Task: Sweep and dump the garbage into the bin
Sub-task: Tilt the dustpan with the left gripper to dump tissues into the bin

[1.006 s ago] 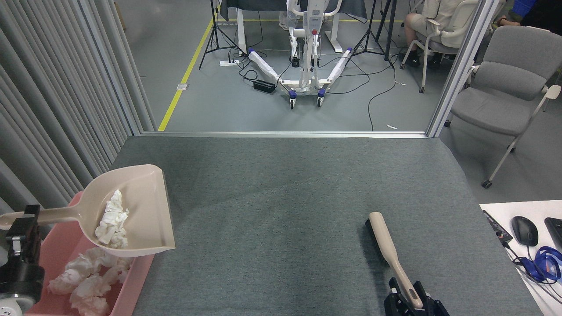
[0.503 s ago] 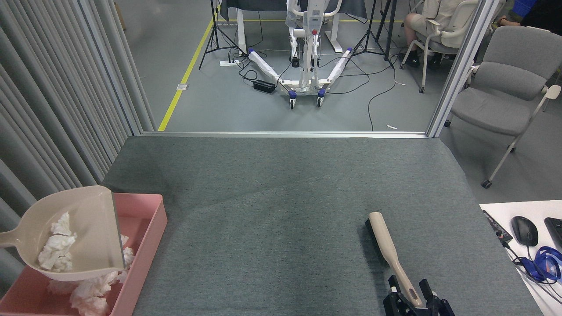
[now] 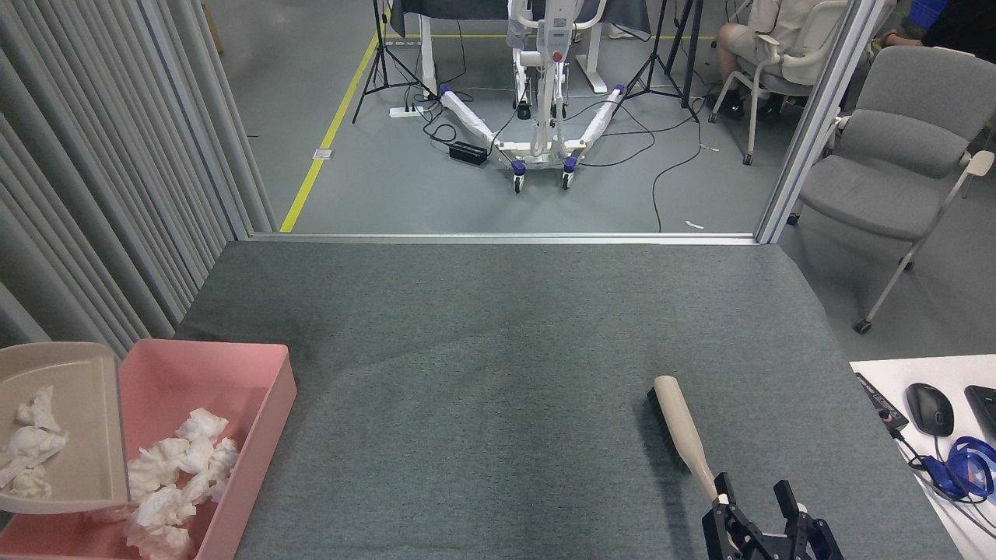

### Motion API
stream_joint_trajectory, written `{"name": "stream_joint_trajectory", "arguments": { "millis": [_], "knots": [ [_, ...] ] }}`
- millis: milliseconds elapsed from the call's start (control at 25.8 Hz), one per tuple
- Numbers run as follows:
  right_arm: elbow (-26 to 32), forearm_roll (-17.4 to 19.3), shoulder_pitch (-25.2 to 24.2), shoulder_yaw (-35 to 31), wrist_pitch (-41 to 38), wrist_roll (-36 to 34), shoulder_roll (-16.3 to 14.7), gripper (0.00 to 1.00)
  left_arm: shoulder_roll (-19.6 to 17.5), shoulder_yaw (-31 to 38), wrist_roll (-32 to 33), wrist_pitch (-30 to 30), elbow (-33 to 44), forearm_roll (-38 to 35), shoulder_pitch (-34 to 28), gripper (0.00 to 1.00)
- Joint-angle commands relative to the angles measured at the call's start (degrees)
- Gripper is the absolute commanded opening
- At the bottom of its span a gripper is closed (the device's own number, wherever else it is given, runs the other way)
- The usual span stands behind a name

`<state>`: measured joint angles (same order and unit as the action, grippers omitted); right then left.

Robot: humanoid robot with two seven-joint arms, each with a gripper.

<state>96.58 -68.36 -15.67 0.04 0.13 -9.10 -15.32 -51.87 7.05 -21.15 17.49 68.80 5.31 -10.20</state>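
- Head view, right side: the right gripper [image 3: 759, 505] sits at the bottom edge with its fingers spread apart and nothing between them. The handle end of the brush [image 3: 685, 432] touches or lies just beside its left finger; I cannot tell which. The brush runs up and to the left of the gripper, bristles down on the grey carpet [image 3: 498, 350]. Lying flat there, the brush reads as set down because sweeping is over for now.
- Head view, left side: the left gripper is out of the picture, so its state cannot be told. The beige dustpan [image 3: 74, 424] enters from the left edge, far left of the right gripper, its open lip over the near left part of the bin [image 3: 264, 435].
- White wads of garbage [image 3: 27, 451] lie in the pan, and more wads [image 3: 175, 470] are already in the bin, below and right of the lip.
- The pan looks held over the pink tray so that the load falls inside its low walls; I judge the dump only partly done, as the pan looks too level for paper to slide.
- The carpet around the brush shows no stray wads.
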Motion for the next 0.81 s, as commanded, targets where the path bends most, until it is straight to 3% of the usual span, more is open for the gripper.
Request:
{"name": "stream_joint_trajectory", "arguments": {
  "millis": [0,232,387,542,658,774],
  "knots": [
    [1.3,-1.7,-0.1,-0.2,0.8,0.1,-0.8,0.81,-0.1,0.7,-0.9,-3.8,0.2,-8.6,1.1,0.00],
    [1.9,-1.8,-0.1,-0.2,3.2,0.1,-1.9,0.88,-1.0,2.1,-0.7,-3.3,1.3,-8.4,1.8,0.00],
    [2.4,-2.7,-0.1,-0.2,3.4,0.1,-3.2,0.95,-1.7,2.5,-0.6,-0.4,4.3,0.8,1.5,0.00],
    [2.4,-3.3,0.0,-0.3,3.6,0.0,-3.5,0.98,-6.4,2.8,-0.3,-2.5,6.1,1.5,1.8,0.00],
    [2.4,-3.3,0.1,-0.3,3.6,0.0,-3.5,0.98,-6.5,2.8,0.1,-2.9,9.5,4.1,2.6,0.00],
    [2.6,-3.4,0.1,-0.4,3.6,0.0,-3.6,0.98,-5.8,2.8,0.5,-1.3,13.2,11.8,1.9,0.00]
  ]
}}
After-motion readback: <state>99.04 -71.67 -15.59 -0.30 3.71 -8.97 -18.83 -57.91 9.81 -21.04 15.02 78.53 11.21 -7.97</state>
